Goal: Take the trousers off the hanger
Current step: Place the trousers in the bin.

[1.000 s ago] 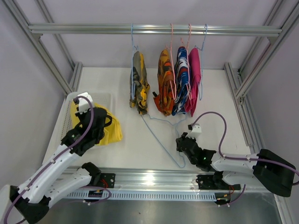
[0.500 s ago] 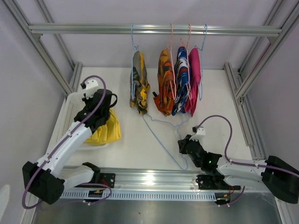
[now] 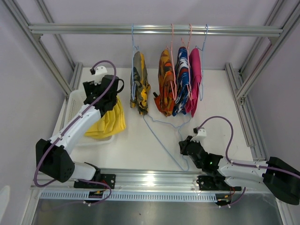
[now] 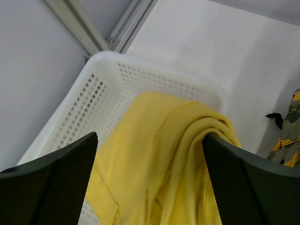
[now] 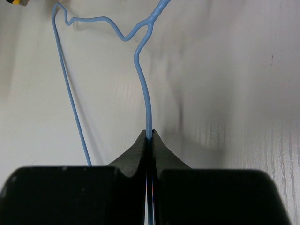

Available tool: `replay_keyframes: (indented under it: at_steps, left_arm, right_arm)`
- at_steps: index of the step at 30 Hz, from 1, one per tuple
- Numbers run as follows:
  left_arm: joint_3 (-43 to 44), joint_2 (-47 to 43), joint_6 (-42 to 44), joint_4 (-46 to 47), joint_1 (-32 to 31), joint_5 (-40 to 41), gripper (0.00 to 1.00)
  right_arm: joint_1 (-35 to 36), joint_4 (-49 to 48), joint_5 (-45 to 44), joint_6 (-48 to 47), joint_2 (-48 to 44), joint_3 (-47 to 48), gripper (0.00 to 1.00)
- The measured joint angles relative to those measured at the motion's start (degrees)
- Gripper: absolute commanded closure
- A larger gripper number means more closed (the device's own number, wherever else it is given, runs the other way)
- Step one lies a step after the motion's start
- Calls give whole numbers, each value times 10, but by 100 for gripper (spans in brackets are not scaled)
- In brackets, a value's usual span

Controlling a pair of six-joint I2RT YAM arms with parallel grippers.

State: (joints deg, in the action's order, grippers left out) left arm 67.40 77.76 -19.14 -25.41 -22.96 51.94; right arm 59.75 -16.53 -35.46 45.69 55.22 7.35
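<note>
The table (image 3: 140, 145) bears a basket (image 4: 89, 108) and a blue hanger (image 3: 161, 140).

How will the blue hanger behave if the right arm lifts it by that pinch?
Probably light: the blue hanger is thin wire. Likely to flex and swing, since the right gripper is shut on just one end. It may pivot or slip in the jaws; the wire looks smooth.

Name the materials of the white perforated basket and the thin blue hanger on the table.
White perforated basket: probably moulded plastic, matte; regular holes, rounded rim. Thin blue hanger: likely coated wire, smooth; slender, holds tight bends.
</note>
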Motion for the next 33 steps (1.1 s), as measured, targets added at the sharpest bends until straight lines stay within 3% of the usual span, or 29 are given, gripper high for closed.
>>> replay_keyframes:
  at_steps: [8, 15, 19, 33]
  left_arm:
    - [9, 3, -5, 4, 3, -28, 1]
    - [8, -57, -25, -21, 7, -38, 1]
    - [-3, -73, -71, -30, 43, -94, 1]
    - [-30, 85, -178, -36, 68, -267, 1]
  right_arm:
    - [-2, 0, 0, 0, 5, 0, 100]
    - [-2, 0, 0, 1, 9, 0, 100]
    - [-2, 3, 0, 3, 2, 0, 100]
    - [-1, 72, -2, 10, -99, -9, 100]
